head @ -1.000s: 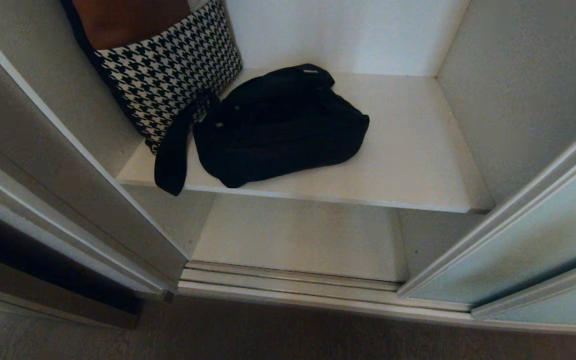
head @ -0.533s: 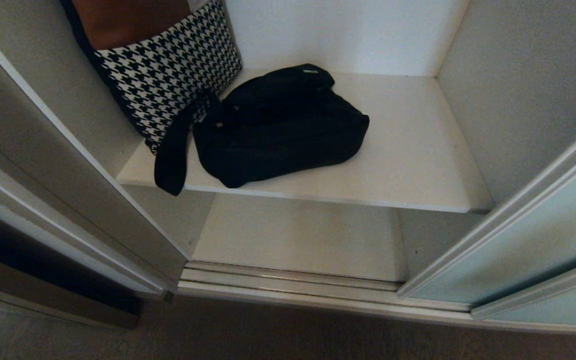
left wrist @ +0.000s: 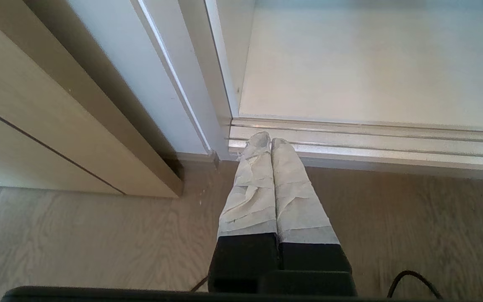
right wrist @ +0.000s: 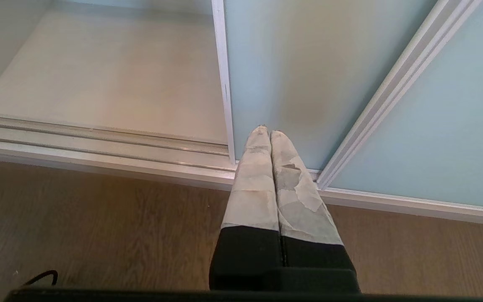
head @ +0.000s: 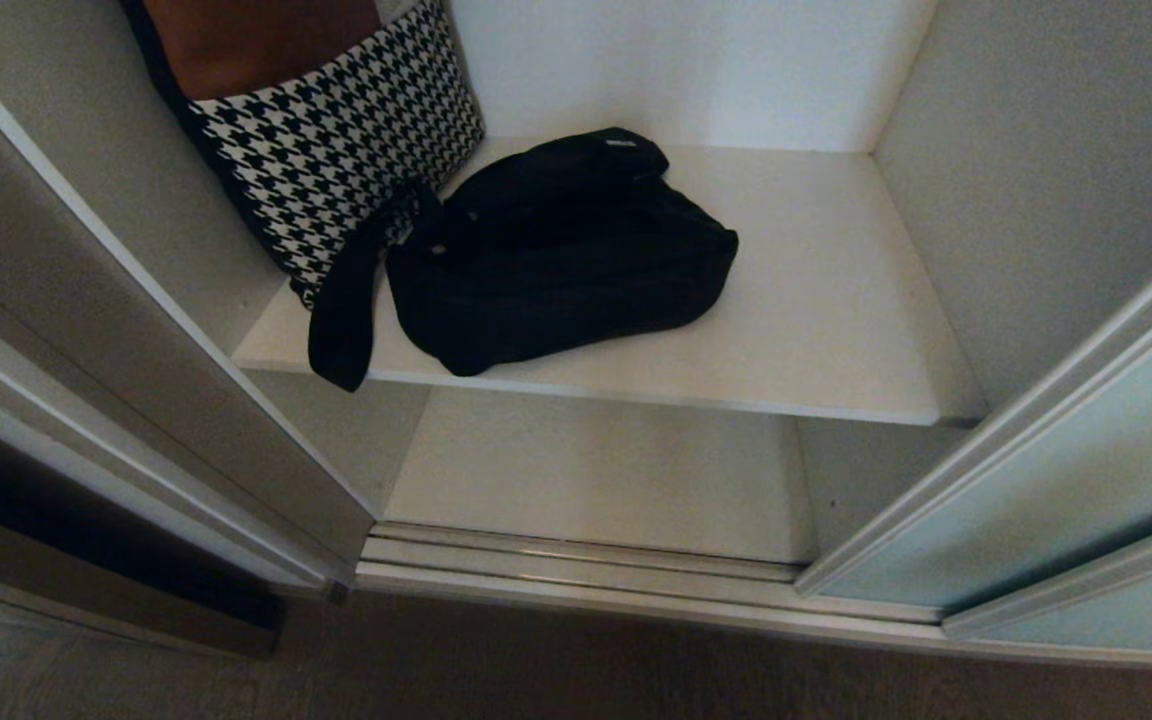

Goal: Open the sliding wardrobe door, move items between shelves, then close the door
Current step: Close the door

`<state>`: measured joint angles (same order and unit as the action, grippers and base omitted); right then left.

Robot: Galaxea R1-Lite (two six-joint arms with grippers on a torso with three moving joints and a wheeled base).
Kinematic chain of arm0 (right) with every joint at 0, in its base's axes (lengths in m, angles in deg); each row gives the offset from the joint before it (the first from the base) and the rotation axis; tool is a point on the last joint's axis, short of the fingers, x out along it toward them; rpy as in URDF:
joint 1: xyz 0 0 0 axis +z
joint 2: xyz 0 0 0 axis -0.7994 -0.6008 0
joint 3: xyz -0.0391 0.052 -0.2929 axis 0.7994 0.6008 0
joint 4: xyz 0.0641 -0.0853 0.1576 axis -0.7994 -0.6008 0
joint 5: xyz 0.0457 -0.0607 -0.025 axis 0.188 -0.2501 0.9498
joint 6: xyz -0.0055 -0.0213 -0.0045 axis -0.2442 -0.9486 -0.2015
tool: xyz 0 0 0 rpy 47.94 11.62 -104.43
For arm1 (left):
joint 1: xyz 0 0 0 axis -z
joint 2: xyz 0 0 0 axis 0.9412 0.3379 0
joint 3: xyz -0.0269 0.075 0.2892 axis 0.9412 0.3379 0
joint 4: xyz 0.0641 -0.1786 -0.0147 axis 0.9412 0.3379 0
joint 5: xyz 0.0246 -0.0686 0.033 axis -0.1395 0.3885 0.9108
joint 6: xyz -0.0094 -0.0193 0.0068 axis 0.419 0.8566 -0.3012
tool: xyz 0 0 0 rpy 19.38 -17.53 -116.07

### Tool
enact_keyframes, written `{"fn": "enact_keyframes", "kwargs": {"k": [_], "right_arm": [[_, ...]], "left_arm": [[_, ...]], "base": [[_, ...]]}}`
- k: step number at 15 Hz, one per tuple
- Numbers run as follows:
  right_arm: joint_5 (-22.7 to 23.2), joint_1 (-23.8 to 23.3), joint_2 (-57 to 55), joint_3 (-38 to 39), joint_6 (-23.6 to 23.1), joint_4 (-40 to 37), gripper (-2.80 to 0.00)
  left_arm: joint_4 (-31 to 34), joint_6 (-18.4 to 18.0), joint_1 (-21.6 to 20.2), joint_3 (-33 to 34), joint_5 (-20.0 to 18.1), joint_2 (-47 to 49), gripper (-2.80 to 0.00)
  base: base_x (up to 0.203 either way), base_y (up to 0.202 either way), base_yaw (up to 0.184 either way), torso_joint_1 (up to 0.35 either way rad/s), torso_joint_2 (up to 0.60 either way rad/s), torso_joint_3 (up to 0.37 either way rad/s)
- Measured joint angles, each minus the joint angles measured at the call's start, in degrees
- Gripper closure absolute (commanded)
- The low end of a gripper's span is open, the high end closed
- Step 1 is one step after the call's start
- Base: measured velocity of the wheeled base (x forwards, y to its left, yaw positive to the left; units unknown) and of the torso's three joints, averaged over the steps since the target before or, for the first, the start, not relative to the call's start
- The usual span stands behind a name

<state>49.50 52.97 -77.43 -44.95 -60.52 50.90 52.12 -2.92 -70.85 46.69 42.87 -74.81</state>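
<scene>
Neither arm reaches into the head view, so the wardrobe is seen without them. A houndstooth bag [head: 336,160] leans in the shelf's back left corner, its top cut off by the frame, with a brown panel above the black-and-white check. The black bag [head: 561,255] lies slumped on the upper shelf [head: 816,330], toward its left half and touching the houndstooth one; it is soft, matte fabric, so dark that seams and pockets are hard to make out. Its wide strap [head: 341,320] trails to the shelf's front left corner and droops over the pale front edge. Below, the lower shelf [head: 596,470] is a plain flat board, partly hidden by the one above.

The sliding wardrobe door [head: 1066,480] stands pushed to the right (frosted blue-green glass in a slim cream frame), running off the picture. Metal tracks [head: 576,565] run along the sill at the wood-grain floor [head: 536,670].

The left end effector [left wrist: 266,142] hangs low above the floor near the track's left end, its tape-wrapped fingers pressed together and empty. The right end effector [right wrist: 266,132] hangs likewise in front of the door's glass, fingers together, gripping nothing.
</scene>
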Motion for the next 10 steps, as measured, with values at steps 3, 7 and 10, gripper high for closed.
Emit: {"fn": "enact_keyframes", "kwargs": {"k": [3, 7, 10], "right_arm": [[0.0, 0.0, 0.0, 0.0, -0.01, 0.02, 0.0], [0.0, 0.0, 0.0, 0.0, -0.01, 0.01, 0.0], [-0.02, 0.0, -0.02, 0.0, 0.0, -0.01, 0.0]], "left_arm": [[0.18, -1.03, 0.0, 0.0, -0.34, 0.0, 0.0], [0.26, -0.98, 0.0, 0.05, -0.39, 0.0, 0.0], [0.26, -0.94, 0.0, 0.1, -0.36, 0.0, 0.0]], "base": [[-0.173, 0.0, 0.001, 0.004, 0.0, 0.002], [-0.195, 0.0, 0.0, 0.001, 0.0, 0.002], [-0.188, 0.0, 0.0, 0.001, 0.0, 0.004]]}}
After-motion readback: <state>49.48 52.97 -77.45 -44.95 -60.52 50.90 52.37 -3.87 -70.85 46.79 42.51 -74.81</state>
